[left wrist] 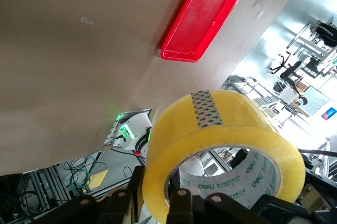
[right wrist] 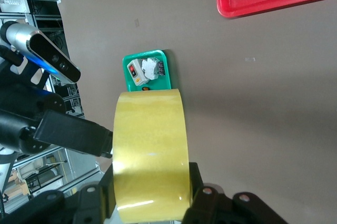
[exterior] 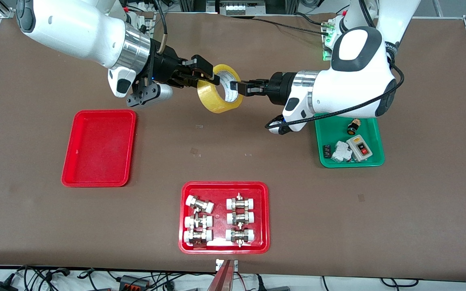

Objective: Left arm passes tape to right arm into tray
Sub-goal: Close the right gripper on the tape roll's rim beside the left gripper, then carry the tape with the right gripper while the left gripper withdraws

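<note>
The tape (exterior: 219, 88) hangs in the air over the bare desk (exterior: 257, 133), pinched from both ends. The left hand (exterior: 236, 87) is clamped on the wall of the roll with one finger through the core, and the right hand (exterior: 208, 77) is clamped on the rim facing it. This looks like the handover itself, with both grips on.

To do it well, the left hand should let go only once the right hand's hold is firm, opening fully and backing straight out along its own line so that the inner finger does not drag the core. The right hand should keep the roll level until the other is clear, then carry it to the red tray (exterior: 99, 148), which lies below the right hand and toward the right arm's end of the desk.

Hard to judge: how deep the right fingers sit on the rim, since the roll covers them in the front view and the right wrist view shows only the yellow outer face. The left arm also hides part of the green tray (exterior: 374, 133).
</note>
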